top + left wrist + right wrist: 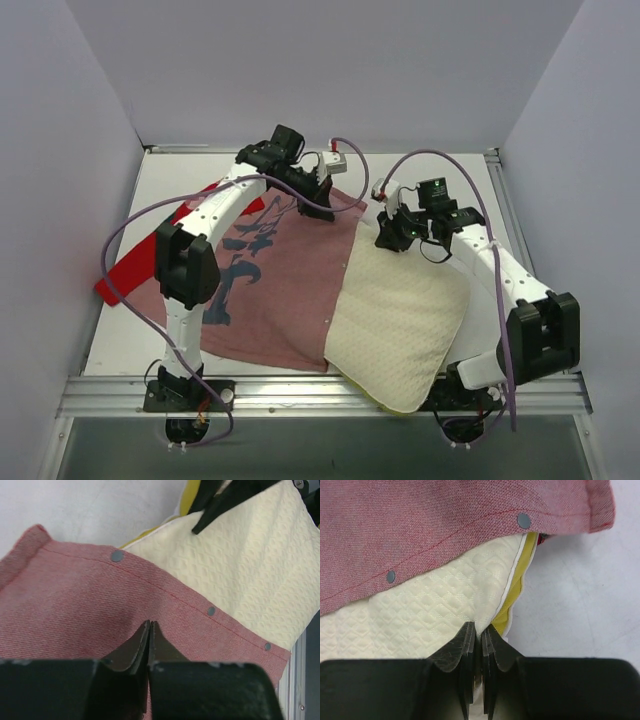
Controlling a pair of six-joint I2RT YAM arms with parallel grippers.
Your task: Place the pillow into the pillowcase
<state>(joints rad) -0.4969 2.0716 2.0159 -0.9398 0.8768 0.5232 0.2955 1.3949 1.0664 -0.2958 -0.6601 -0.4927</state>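
Observation:
The pillowcase (280,290) lies flat with its dull pink side up, and a red strip (130,275) of it shows at the left. The cream quilted pillow (400,320) lies at the right, its left part under the pillowcase's snap-studded open edge (210,611). My left gripper (318,192) is at the pillowcase's far edge. In the left wrist view its jaws (150,624) are shut, tips holding nothing above the pink fabric (75,605). My right gripper (392,238) is shut on the pillow's far corner (420,615), with white fabric between the jaws (481,627) beside the yellow band (512,600).
White tabletop (420,175) surrounds the cloth, with grey walls on three sides. An aluminium rail (300,390) runs along the near edge, and the pillow's near corner overhangs it. Purple cables (120,240) loop off both arms.

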